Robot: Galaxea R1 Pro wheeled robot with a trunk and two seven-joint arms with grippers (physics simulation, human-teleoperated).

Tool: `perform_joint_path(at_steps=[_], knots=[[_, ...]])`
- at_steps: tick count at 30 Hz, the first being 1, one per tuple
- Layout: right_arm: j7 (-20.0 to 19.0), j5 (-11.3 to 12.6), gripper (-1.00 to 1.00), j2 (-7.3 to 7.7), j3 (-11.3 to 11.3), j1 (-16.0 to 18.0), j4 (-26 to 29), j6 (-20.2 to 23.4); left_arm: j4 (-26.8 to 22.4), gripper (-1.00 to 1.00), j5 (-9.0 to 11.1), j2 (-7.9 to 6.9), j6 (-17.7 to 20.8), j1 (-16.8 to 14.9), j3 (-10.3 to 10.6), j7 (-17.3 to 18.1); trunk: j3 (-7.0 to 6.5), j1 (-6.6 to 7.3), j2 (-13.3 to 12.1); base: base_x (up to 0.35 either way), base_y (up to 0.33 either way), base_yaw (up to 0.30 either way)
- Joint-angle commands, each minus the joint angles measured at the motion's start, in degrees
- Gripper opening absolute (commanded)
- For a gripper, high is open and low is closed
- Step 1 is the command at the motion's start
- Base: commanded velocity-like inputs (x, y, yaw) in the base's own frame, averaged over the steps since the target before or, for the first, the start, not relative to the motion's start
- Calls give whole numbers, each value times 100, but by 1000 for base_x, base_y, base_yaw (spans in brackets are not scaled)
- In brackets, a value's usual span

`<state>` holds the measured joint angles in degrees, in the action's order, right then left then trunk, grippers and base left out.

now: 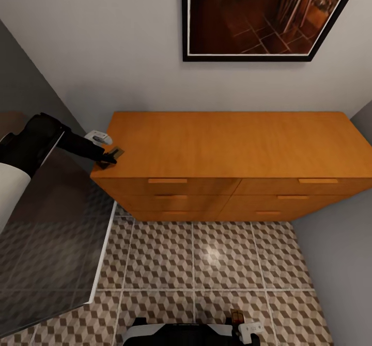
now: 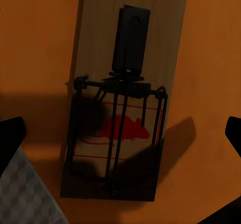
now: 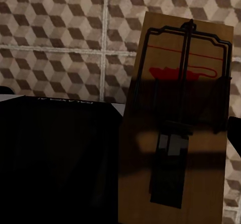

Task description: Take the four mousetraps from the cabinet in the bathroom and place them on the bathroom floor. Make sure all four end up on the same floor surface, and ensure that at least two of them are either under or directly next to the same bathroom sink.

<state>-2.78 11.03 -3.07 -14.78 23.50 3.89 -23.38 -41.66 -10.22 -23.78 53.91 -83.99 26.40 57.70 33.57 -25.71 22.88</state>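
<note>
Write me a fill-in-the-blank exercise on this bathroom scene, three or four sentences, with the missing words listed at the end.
1. The left pincer hovers over a mousetrap lying on top of the ____.
2. That mousetrap lies near the cabinet top's front-____ corner in the head view.
3. A red ____ shape is printed on the second mousetrap at the right pincer.
4. The bathroom floor tiles carry a ____ pattern.

Missing words: cabinet; left; mouse; cube

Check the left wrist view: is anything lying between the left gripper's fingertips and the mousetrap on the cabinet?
Nothing. In the left wrist view the mousetrap lies flat on the cabinet, and only bare orange wood and shadow separate it from the left gripper, whose fingertips stand wide apart.
</note>
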Motion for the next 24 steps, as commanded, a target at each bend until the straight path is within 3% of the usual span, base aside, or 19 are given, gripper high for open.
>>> perform_joint_path(at_steps=[1,5,6,24], knots=[[-56,75,-100,-1,-23,6,-11,-26,-9,100,-33,-3,-3,84,6,41,9,-8,3,0,0,0],[-56,75,-100,-1,-24,6,-11,-26,-9,100,-33,-3,-3,84,6,40,9,-8,3,0,0,0],[-56,75,-100,-1,-21,6,-11,-26,-9,-100,-33,-3,-3,84,6,39,9,-8,3,0,0,0],[-56,75,-100,-1,-23,6,-11,-26,-9,-100,-33,-3,-3,84,6,39,9,-8,3,0,0,0]])
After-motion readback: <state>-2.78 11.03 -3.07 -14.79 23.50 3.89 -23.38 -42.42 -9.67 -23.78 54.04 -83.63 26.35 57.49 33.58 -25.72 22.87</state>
